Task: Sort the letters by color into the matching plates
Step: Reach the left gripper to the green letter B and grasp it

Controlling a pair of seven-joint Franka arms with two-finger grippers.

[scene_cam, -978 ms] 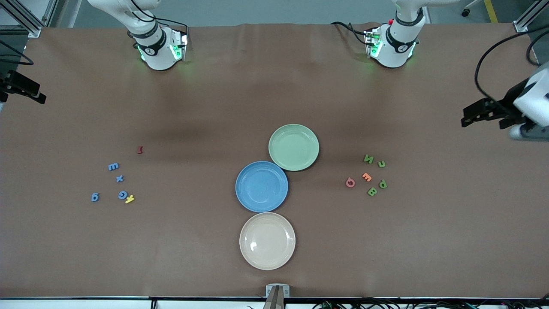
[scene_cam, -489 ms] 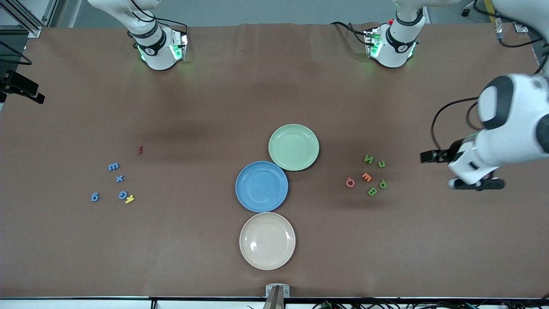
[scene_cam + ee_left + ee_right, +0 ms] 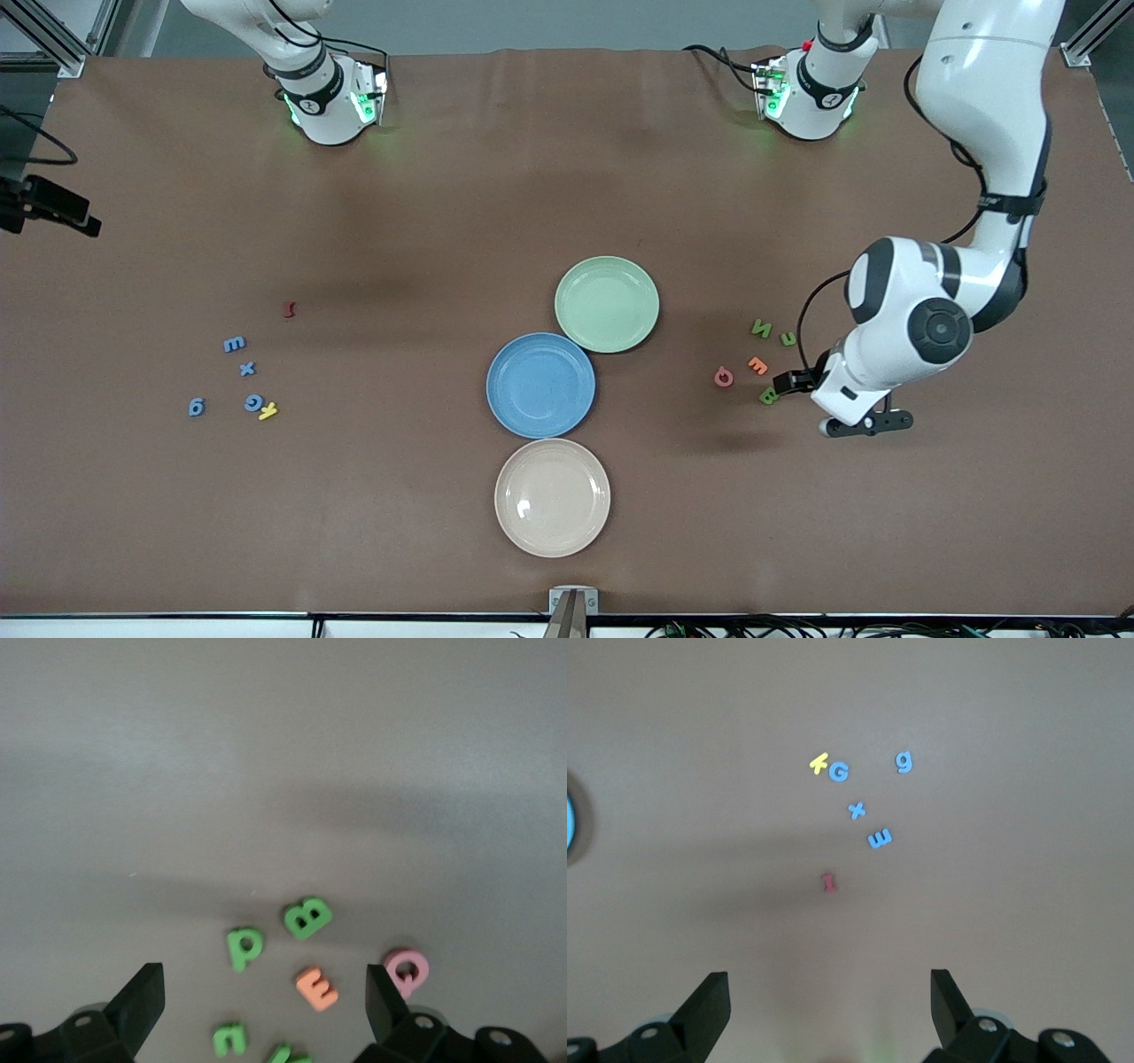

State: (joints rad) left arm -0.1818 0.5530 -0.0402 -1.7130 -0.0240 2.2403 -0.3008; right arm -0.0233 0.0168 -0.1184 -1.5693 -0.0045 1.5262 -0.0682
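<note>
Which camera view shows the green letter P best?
The left wrist view: the green letter P lies in plain sight beside the green letter B. In the front view the left arm hides it. The right wrist view shows none of it.

Green P (image 3: 244, 947) hidden under left arm in front view; green letter (image 3: 288, 1054) cut by left wrist view's edge.

Three plates (image 3: 607, 304) are set in a touching row at the middle of the desk (image 3: 425, 221), each one nearer the front camera than the last. One cluster of letters (image 3: 247, 369) is spread toward the right arm's end, a second cluster (image 3: 761, 329) toward the left arm's end. The left gripper (image 3: 264, 997) is held over the second cluster.
</note>
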